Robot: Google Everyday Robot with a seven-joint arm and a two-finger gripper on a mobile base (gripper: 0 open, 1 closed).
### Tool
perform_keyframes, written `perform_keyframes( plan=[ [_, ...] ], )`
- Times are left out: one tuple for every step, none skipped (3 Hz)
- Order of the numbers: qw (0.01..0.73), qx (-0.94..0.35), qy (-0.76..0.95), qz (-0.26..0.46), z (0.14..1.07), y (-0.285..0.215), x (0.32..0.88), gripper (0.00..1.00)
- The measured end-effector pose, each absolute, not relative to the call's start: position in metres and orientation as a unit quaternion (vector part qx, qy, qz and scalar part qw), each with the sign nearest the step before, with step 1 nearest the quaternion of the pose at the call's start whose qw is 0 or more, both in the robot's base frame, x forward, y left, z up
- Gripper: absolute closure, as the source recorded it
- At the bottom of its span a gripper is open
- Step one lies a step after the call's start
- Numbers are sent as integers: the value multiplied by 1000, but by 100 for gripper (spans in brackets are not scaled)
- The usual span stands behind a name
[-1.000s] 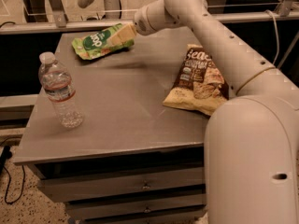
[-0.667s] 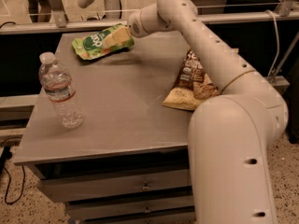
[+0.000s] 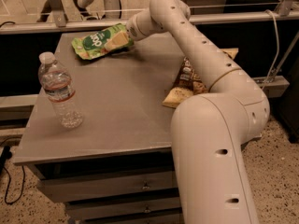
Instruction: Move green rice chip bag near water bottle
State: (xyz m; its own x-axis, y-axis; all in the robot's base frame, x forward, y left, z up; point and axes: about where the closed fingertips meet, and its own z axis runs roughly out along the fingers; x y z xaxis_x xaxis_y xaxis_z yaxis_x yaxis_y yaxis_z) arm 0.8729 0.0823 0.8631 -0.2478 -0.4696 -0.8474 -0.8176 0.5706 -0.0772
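The green rice chip bag [image 3: 96, 42] lies at the table's far left, its logo facing up. My gripper [image 3: 123, 39] is at the bag's right end, touching it, with the wrist reaching in from the right. The arm hides where it meets the bag. The water bottle [image 3: 60, 91] stands upright near the table's left edge, well in front of the bag and apart from it.
A brown-and-yellow chip bag [image 3: 186, 82] lies at the right of the grey table [image 3: 117, 111], partly behind my arm. Drawers [image 3: 145, 186] sit under the tabletop. A metal rail runs behind the table.
My arm's elbow has swung left and nearer the camera, covering more of the brown bag. The gripper has stayed at the green bag's right end; the bag has barely moved.
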Motion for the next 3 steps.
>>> perform_keyframes(
  plan=[
    [438,-427,774,163,860,73,875,41],
    [445,-444,768,124,879,64,869,64],
    [459,-456,757,89,907,53,854,88]
  ],
)
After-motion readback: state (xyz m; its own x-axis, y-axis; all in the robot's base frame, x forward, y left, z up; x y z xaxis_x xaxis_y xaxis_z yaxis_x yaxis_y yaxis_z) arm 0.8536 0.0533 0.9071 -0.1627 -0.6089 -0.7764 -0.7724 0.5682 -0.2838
